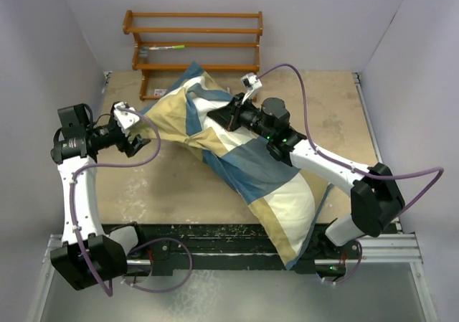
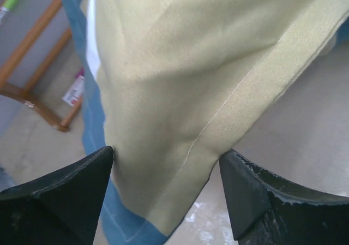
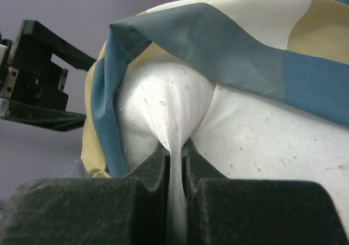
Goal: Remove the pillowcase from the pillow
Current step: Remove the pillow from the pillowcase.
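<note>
Progress slight: pillow [image 3: 245, 141] mostly inside pillowcase [image 1: 244, 168], just before rack [image 1: 193, 30]. Pinches bared pillow cloth with right end effector [image 3: 175, 157]; holds left end effector [image 2: 166, 163] open at tan corner. Nearly whole cover left.

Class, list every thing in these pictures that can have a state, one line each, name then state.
Pillowcase, not yet off, mouth peeled back at one end.
Pillow, mostly covered, a white fold exposed and pinched.
Left jaws, open, the pillowcase's tan corner between them, unclamped.
Right jaws, shut on the pillow.
Wooden rack, upright by the back wall.
</note>
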Robot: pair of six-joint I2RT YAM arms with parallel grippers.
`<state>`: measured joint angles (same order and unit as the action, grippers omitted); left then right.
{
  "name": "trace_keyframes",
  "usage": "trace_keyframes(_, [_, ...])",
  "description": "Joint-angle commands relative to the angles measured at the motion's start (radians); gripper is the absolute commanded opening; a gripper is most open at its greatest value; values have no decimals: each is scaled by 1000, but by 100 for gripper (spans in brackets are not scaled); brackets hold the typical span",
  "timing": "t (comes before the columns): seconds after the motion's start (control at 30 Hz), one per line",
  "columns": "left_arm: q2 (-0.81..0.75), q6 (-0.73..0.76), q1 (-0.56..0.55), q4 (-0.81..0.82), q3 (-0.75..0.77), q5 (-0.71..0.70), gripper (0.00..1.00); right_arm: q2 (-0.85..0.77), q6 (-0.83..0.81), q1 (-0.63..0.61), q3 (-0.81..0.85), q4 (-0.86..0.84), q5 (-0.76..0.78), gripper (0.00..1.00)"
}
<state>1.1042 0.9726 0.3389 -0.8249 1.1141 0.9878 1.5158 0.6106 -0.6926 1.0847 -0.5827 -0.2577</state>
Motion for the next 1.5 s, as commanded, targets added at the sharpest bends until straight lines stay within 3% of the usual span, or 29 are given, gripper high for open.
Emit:
trace_keyframes(0.0, [-15,12,2,127,-4,-9,79,-53,-14,2,98,-87,-70,0])
trace_keyframes(0.13, [-23,24,-6,165,-23,-27,69,-69,-21,2,98,-47,-81,0])
trace_keyframes(0.23, [-8,56,-15,158,-55,-78,54,-78,-15,2,106,-29,-108,0])
trace_keyframes(0.3, [7,60,-15,152,-70,-95,40,-80,-12,3,124,-22,-103,0])
trace_keyframes(0.37, [11,28,-15,176,-85,-100,10,-79,-13,5,143,-17,-101,0])
trace_keyframes(0.4, [4,-12,-15,208,-97,-102,1,-78,-11,8,154,-14,-97,0])
trace_keyframes(0.43, [-5,-53,-15,244,-108,-108,0,-78,-12,13,164,-9,-91,0])
trace_keyframes(0.57, [-43,-256,19,362,-152,-118,0,-102,20,85,163,-16,-38,0])
trace_keyframes(0.67, [-32,-298,75,329,-176,-82,0,-145,48,155,132,-46,2,0])
trace_keyframes(0.77, [-19,-196,110,212,-200,-48,0,-173,117,228,98,-118,-4,0])
trace_keyframes(0.87, [-71,-136,112,196,-273,-74,0,-196,163,278,88,-165,-2,0])
trace_keyframes(1.17, [-104,5,112,81,-323,-87,0,-219,226,322,95,-231,-29,0])
trace_keyframes(1.2, [-106,-10,112,62,-301,-64,4,-207,204,306,113,-208,-75,0])
trace_keyframes(1.23, [-108,-40,112,43,-260,-28,19,-196,173,278,125,-182,-98,0])
trace_keyframes(1.3, [-105,-92,114,-29,-128,81,39,-203,100,219,121,-122,-112,0])
trace_keyframes(1.37, [-74,-150,114,-125,62,209,57,-207,38,161,90,-88,-143,0])
trace_keyframes(1.47, [21,-165,114,-355,405,394,74,-238,-54,121,43,-9,-164,0])
